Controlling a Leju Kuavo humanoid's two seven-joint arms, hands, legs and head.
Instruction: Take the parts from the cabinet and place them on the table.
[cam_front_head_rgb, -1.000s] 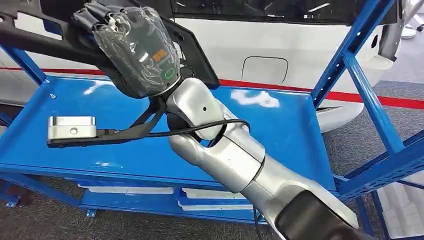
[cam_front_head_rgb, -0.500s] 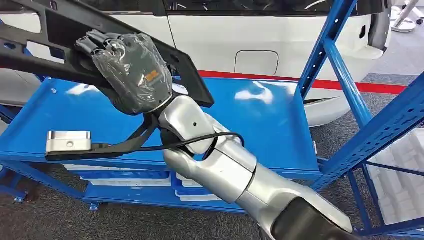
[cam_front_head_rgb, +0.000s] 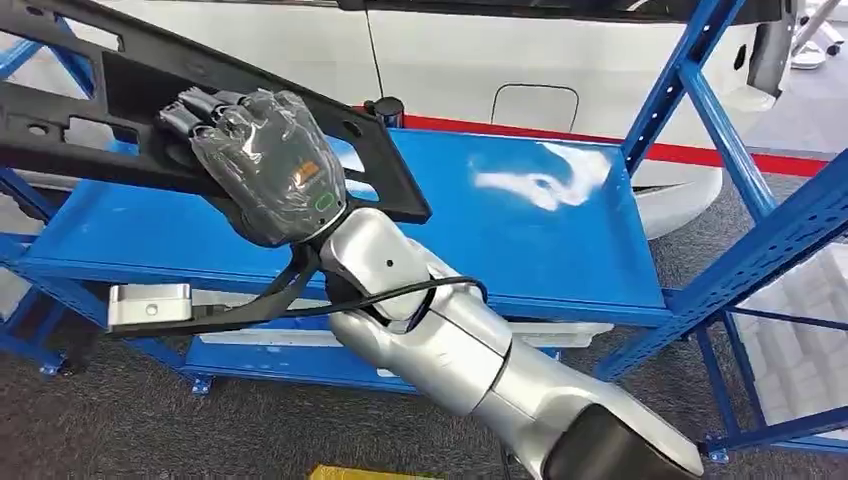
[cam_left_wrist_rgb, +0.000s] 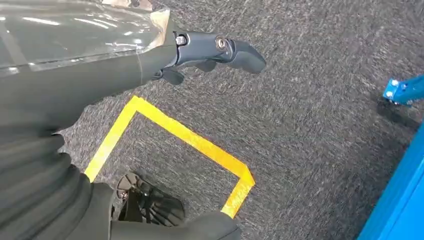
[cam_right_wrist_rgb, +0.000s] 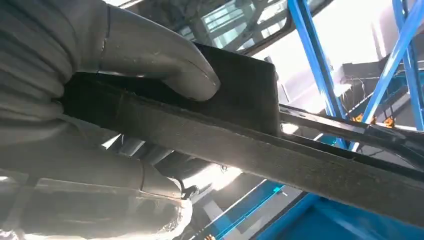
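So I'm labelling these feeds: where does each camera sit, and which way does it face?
Head view: high on the body, looking down at the blue shelf; right hand grips the black part.
Left wrist view: behind the left hand, facing carpet and yellow tape.
Right wrist view: behind the right hand, its thumb on the part.
Head and right wrist views share the part.

No words, brand names or numbers could be read in any view. The only marks sat on the back of the right hand (cam_front_head_rgb: 268, 165), under its clear plastic wrap: a small orange patch (cam_front_head_rgb: 306, 171), whose characters were too blurred to make out, and just beside it, nearer the wrist, a green ring symbol (cam_front_head_rgb: 324, 202). The black part (cam_front_head_rgb: 120, 110) that the right hand held bore no legible marking.
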